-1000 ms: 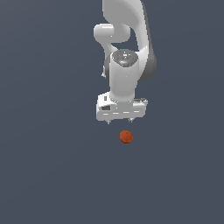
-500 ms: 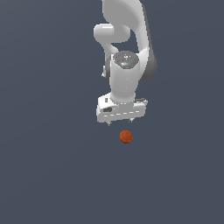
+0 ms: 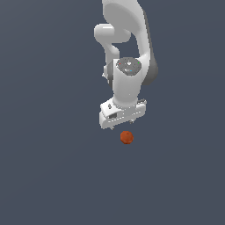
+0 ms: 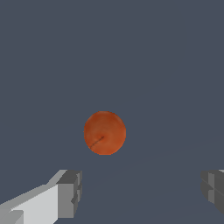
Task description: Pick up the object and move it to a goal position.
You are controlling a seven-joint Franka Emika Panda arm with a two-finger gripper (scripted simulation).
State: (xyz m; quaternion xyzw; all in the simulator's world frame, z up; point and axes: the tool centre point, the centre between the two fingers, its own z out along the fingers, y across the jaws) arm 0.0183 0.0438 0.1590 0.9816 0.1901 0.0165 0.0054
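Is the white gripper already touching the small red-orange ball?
Apart. The wrist view shows the small red-orange ball with bare grey floor between it and both fingers of the open white gripper.

The gripper (image 3: 124, 124) has sunk slightly closer to the red-orange ball (image 3: 127, 137), its wrist turned a little.

The ball (image 3: 127, 137) lies on the floor (image 3: 52, 176), just below the gripper (image 3: 123, 125) in the exterior view and a little toward that view's right of it, not touching. In the wrist view the ball (image 4: 105, 133) sits beyond the wide-apart fingers (image 4: 68, 194), nearer one of them.
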